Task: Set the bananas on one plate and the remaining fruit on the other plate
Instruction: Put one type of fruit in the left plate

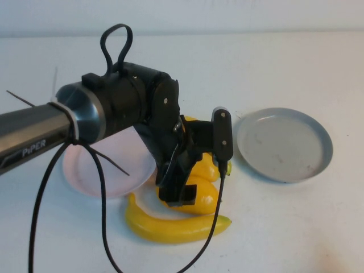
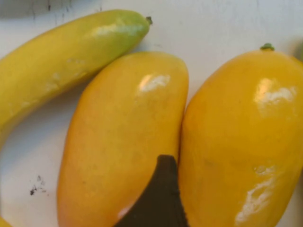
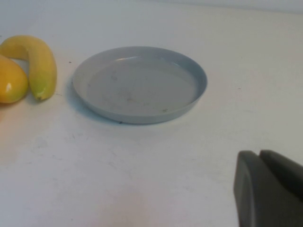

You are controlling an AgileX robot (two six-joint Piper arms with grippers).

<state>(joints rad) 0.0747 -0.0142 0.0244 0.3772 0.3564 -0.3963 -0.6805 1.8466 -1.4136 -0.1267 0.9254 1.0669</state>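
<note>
My left gripper (image 1: 181,193) is low over the two orange-yellow mango-like fruits (image 1: 203,196) between the plates. In the left wrist view one dark finger (image 2: 158,201) sits in the gap between the two fruits, and the jaws stand open around the right-hand fruit (image 2: 236,142); the other fruit (image 2: 123,142) lies beside it. One banana (image 1: 170,227) lies in front of the fruits and also shows in the left wrist view (image 2: 57,61). The second banana (image 1: 209,168) is partly hidden behind the wrist. The grey plate (image 1: 284,170) and pink plate (image 1: 91,182) hold nothing. My right gripper (image 3: 259,153) is shut, above bare table.
The left arm and its cables cover much of the pink plate and the table's left. In the right wrist view the grey plate (image 3: 142,116) sits ahead, with a banana (image 3: 41,61) and a fruit (image 3: 9,81) to its left. White table lies all around.
</note>
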